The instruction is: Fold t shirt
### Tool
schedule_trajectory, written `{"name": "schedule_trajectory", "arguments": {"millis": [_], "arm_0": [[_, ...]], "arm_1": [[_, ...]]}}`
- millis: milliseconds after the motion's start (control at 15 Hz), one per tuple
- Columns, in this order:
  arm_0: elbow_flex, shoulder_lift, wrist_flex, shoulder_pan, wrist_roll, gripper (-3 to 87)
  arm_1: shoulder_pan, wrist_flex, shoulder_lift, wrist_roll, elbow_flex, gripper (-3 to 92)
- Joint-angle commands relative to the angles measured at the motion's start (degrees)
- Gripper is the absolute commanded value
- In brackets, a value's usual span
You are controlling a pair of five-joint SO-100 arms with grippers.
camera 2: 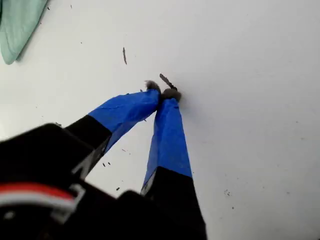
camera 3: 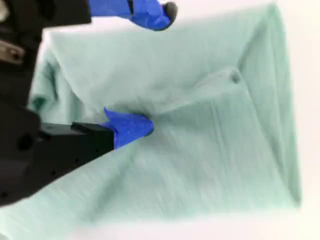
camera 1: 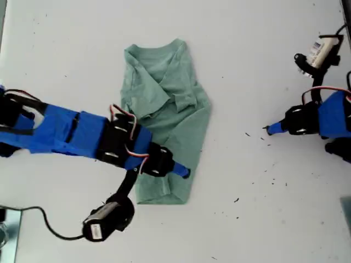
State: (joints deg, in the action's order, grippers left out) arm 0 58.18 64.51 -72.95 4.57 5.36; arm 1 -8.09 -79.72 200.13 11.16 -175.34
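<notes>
The pale sage-green, wrinkled cotton t shirt (camera 1: 167, 118) lies near the middle of the white tabletop (camera 1: 258, 49), already gathered into a narrow, uneven bundle: its sides look turned in over the body, one sleeve lies creased across the chest, and the ribbed neckline sits at the far end in the exterior view. My second tool (camera 3: 150, 70), blue-taped and black, is over the hem end of the shirt, toward the exterior view's left; its jaws stand apart, one blue fingertip (camera 3: 131, 127) pressing on or just above the cloth and the other lifted clear, so it grips nothing that I can see. My first tool (camera 2: 164, 92) rests well apart from the shirt at the exterior view's right, its two blue tips brought together on bare tabletop with nothing between them. I judge the lengthwise folds roughly done, though loose and crooked, with a diagonal ridge across the lower half. What seems left is to bring the hem end up over the neck end, then flatten the wrinkles
</notes>
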Motion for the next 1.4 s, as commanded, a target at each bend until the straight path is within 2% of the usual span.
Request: {"name": "schedule_trajectory", "arguments": {"millis": [0, 67, 133, 200, 267, 400, 467, 533, 600, 667, 800, 933, 1000, 1133, 1267, 1333], "arm_0": [[0.79, 22.68, -6.68, 2.37, -2.02, 17.5], [2.46, 26.54, -14.5, 2.55, -4.31, 13.4], [14.77, 34.63, -16.35, 2.64, -8.79, 4.3], [33.49, 45.35, -10.46, 3.16, -12.04, 5.4], [53.09, 57.04, -1.32, 4.13, -15.64, 3.3], [92.46, 84.64, 21.36, 5.89, -21.18, -0.2], [106.79, 98.7, 26.46, 7.56, -25.4, -0.2], [114.96, 109.86, 24.43, 9.49, -30.5, -0.2], [117.95, 115.75, 19.42, 10.99, -33.84, -0.2], [118.56, 115.75, 19.25, 10.72, -32.78, -0.2], [112.94, 106.61, 18.28, 10.02, -32.61, -0.2], [86.22, 82.79, 9.93, 8.96, -27.77, -0.2], [70.66, 69.96, 6.24, 7.65, -22.85, 0.4], [46.23, 49.39, 4.39, 5.36, -13.01, -0.1], [19.34, 27.77, -7.29, 4.48, -8.26, 0.1], [10.11, 21.01, -9.05, 4.92, -5.89, 10.1]], "arm_1": [[-0.7, -0.09, 0.62, 0.62, -0.97, 1.7], [-1.14, -0.09, 0.62, 0.97, -0.97, 1.7], [-1.14, -0.09, 0.62, 1.05, -0.97, 1.7], [-1.14, -0.09, 0.62, 0.97, -0.97, 1.7], [-1.05, -0.09, 0.62, 0.53, -0.97, 1.7], [-0.88, -0.09, 0.62, 0.35, -0.97, 2.3], [-0.79, -0.09, 0.62, 0.53, -0.97, 2.9], [-0.79, -0.09, 0.62, 0.62, -0.97, 3.5], [-0.79, -0.09, 0.62, 0.79, -0.97, 1.8], [-0.97, -0.09, 0.62, 0.79, -0.97, 1.8], [0.62, -0.18, 0.62, -1.23, 0.97, 1.9], [4.92, 2.29, -6.86, -3.6, 13.8, 1.9], [6.42, 3.52, -22.76, -3.6, 26.63, 1.9], [10.55, 3.43, -57.04, -2.37, 56.6, 1.8], [13.45, 2.11, -82.53, 0.09, 83.94, 1.5], [14.85, -1.32, -94.04, 1.32, 97.29, 11.0]]}}
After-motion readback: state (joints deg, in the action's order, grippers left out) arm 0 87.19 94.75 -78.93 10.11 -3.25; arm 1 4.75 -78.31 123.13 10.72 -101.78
